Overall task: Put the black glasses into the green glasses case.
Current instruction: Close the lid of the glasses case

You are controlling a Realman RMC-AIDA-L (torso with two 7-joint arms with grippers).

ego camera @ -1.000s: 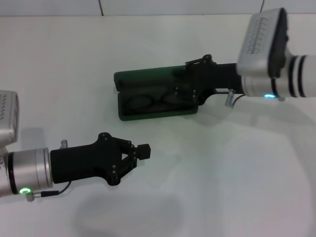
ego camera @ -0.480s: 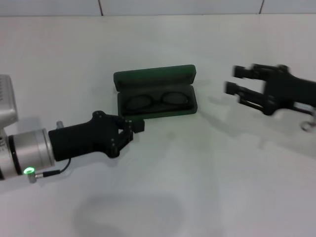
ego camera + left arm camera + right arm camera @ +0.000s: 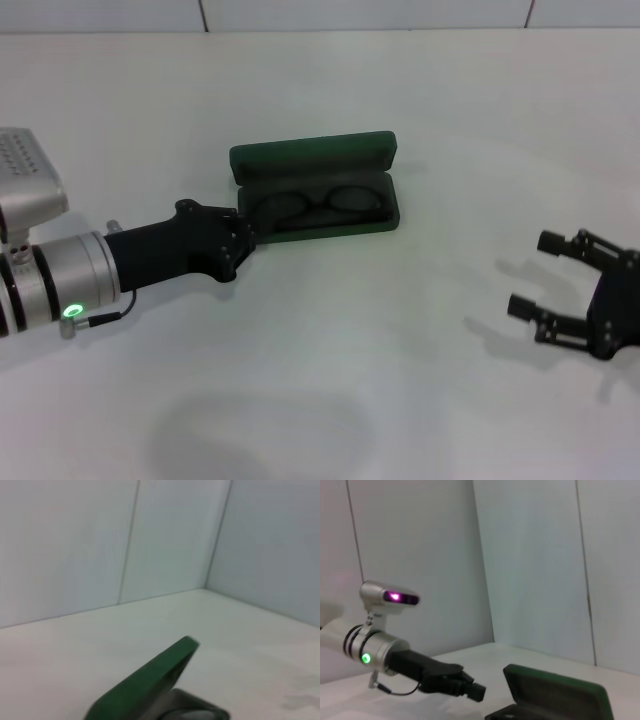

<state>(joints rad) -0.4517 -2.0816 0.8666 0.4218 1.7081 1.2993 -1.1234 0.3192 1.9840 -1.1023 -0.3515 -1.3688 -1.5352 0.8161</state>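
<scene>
Nearest you, your right gripper (image 3: 532,272) hangs low on the right over the smooth white table (image 3: 330,380), matte black fingers spread wide with nothing between them, well apart from the case. Your left gripper (image 3: 246,232) reaches in from the left, silver wrist, black angular linkage, its tip right at the case's (image 3: 315,190) near-left corner; those fingers are pinched together. Farther back, the case lies open, a dark green hard shell with rounded corners, lid tilted up behind. The glasses (image 3: 320,203) lie inside on the dull lining, thin black rims, two roundish lenses.
</scene>
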